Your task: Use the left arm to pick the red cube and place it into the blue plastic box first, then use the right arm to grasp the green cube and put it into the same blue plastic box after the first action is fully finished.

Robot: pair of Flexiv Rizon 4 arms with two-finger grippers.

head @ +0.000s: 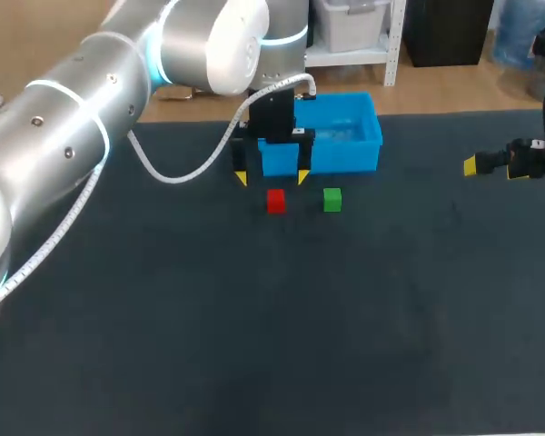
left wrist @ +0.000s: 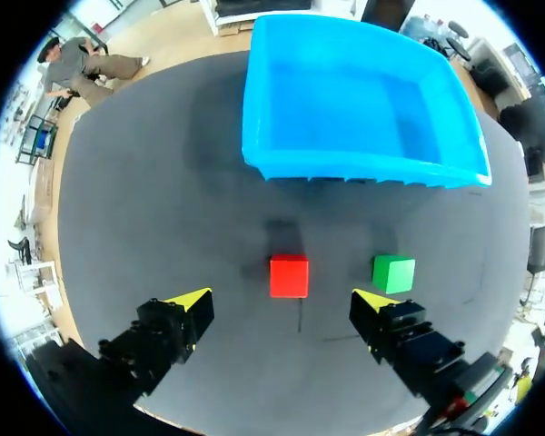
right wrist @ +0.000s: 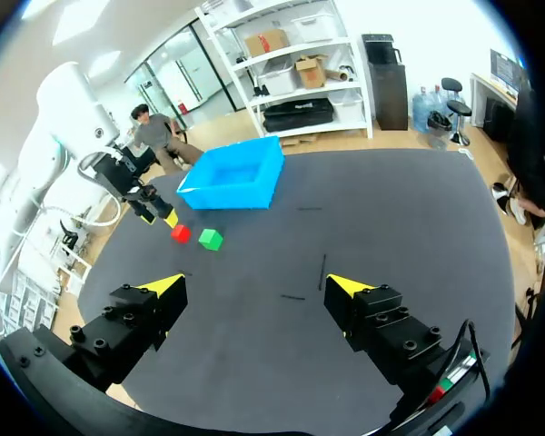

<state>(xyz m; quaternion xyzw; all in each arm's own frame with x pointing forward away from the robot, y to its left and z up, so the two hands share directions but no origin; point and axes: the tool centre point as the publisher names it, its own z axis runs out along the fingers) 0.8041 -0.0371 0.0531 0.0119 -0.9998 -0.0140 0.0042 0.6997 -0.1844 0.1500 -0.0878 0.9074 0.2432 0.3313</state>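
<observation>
The left gripper [head: 271, 176] hovered, jaws spread wide, over the red cube [head: 275, 201]. The cube sat on the table [head: 254, 318] just near of the blue plastic box [head: 359, 145], with the green cube [head: 331, 200] to its right. The right gripper [right wrist: 254, 286] hung far right, jaws released.

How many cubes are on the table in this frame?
2. The red cube lies on the table in front of the blue plastic box, near the open left gripper; the green cube sits beside it, apart. The box's visible interior holds none.
</observation>
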